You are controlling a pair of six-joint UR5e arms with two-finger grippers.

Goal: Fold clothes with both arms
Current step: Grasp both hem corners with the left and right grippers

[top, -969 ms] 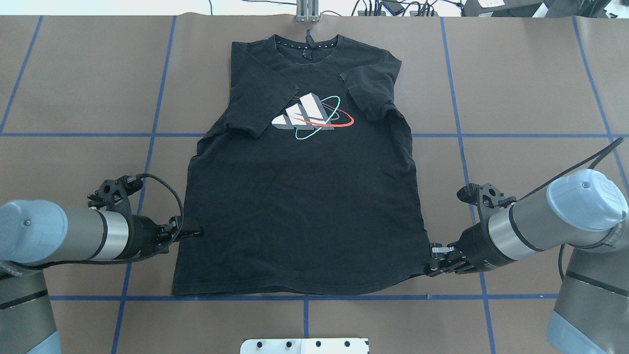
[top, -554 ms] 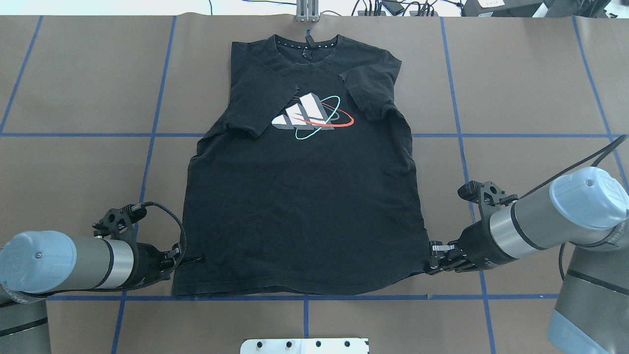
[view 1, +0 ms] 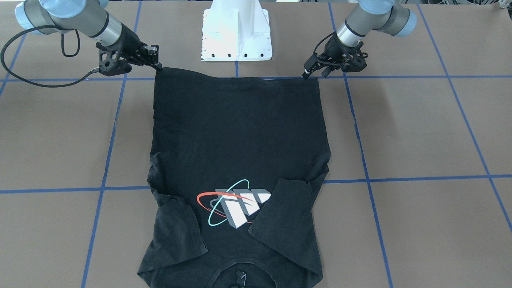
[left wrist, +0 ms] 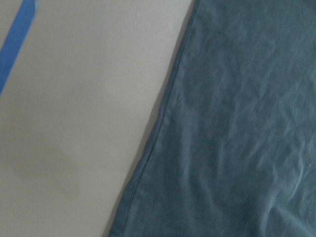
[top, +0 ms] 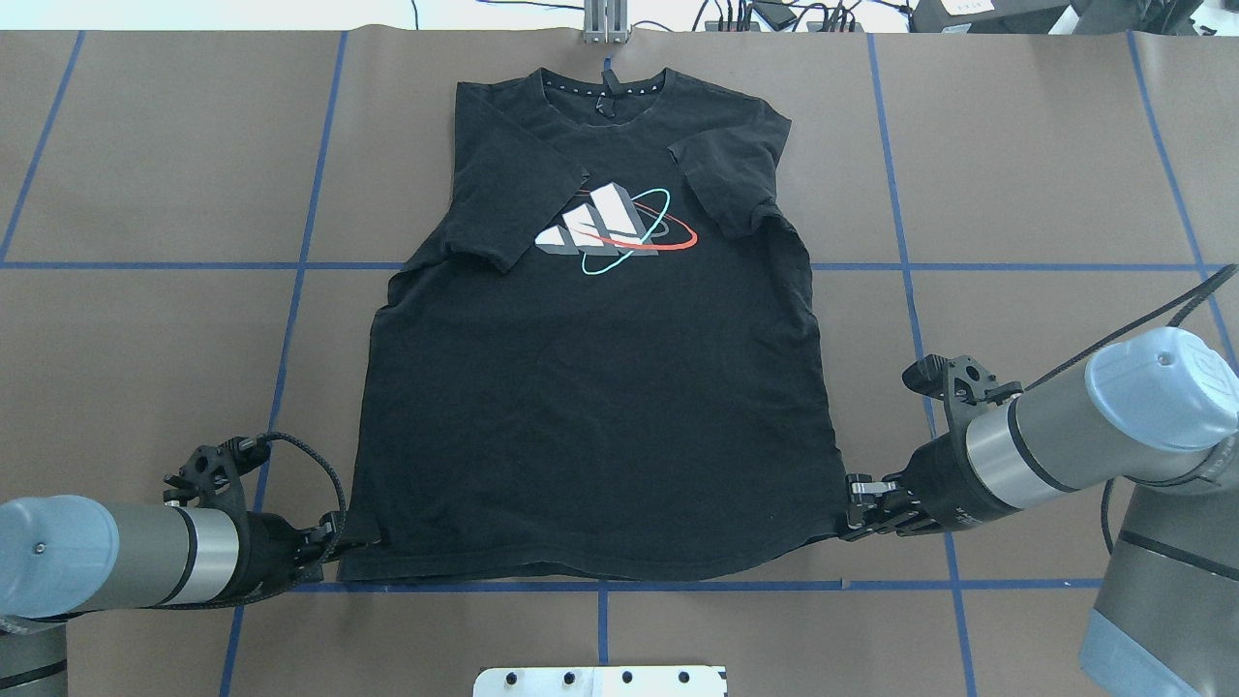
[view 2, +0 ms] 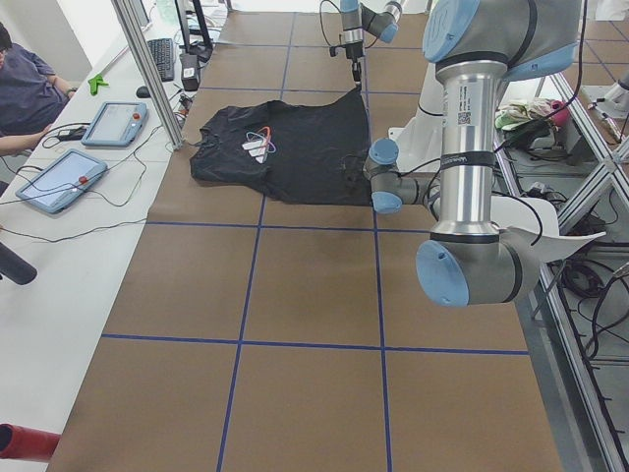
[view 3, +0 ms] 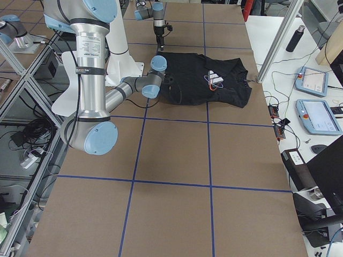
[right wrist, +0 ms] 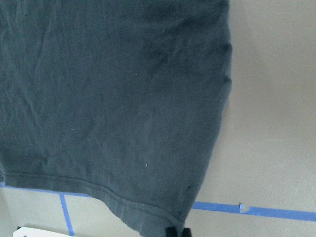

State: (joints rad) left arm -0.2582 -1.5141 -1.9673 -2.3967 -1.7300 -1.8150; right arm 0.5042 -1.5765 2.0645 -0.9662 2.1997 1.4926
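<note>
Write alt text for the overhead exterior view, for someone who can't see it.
A black T-shirt lies logo-up on the brown table, both sleeves folded inward. The left gripper and right gripper are at its two bottom hem corners, nearest the robot.

Six views, one tabletop (top: 145, 145).
Overhead looks from behind the robot base (view 1: 236, 36); front faces it, steeply down; sides look along from each end; wrists sit close over the shirt (top: 600, 387), which all share.
</note>
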